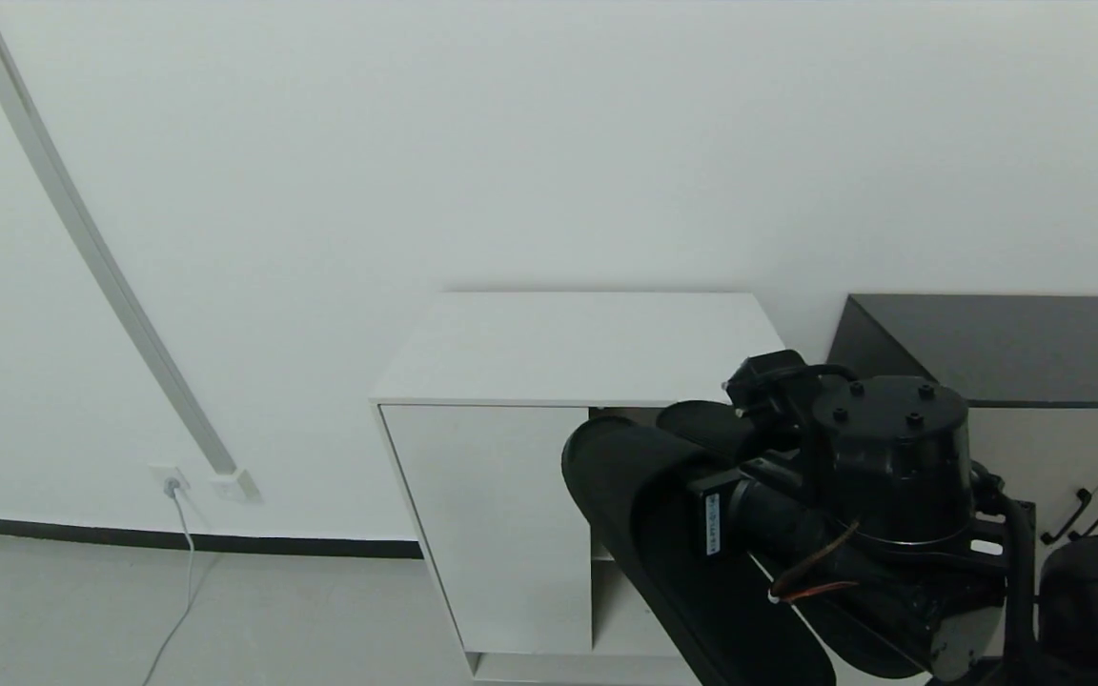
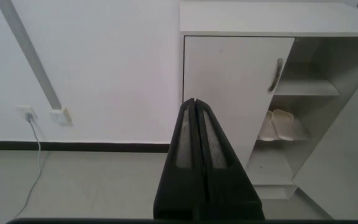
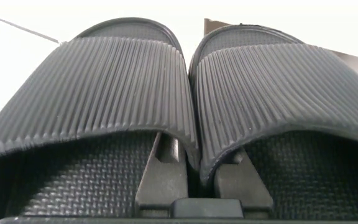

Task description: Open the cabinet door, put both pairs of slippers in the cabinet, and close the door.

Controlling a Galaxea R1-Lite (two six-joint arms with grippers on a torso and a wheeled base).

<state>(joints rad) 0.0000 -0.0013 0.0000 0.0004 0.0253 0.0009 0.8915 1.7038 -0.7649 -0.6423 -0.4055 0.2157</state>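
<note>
Your black pair (image 3: 185,81) is in the R gripper (image 3: 199,180). The fingers (image 3: 161,177) sit under the ribbed straps, one in each slipper, and pinch the two inner side walls together, so the slippers lie side by side. In head view the black pair (image 1: 644,514) hangs in the air on the R arm (image 1: 892,476), in front of the cabinet (image 1: 568,348) at its open right bay and not on any shelf.

The cabinet is white. Its left door (image 2: 235,81) is shut, w/ a handle (image 2: 277,73) at the door's right edge. The right bay is open, shelves showing. You get the contents from the left wrist view: a pale pair (image 2: 283,124) lies side by side on the middle shelf (image 2: 303,138), under the upper shelf (image 2: 306,88). In head view the arm and black pair stand in front of that bay.

L gripper (image 2: 194,155): fingers pressed together, up in the air, facing the cabinet front and well apart from it.

Writing: a small white label (image 1: 712,522) on the R arm's wrist, print too small to read.

Around it: a dark cabinet (image 1: 987,348) just beside the white one's right side, w/ black handles (image 1: 1087,514). A wall socket w/ cable (image 1: 168,484) sits low on the wall, left of the cabinet, and a white conduit (image 1: 82,229) runs slantwise up from there.
</note>
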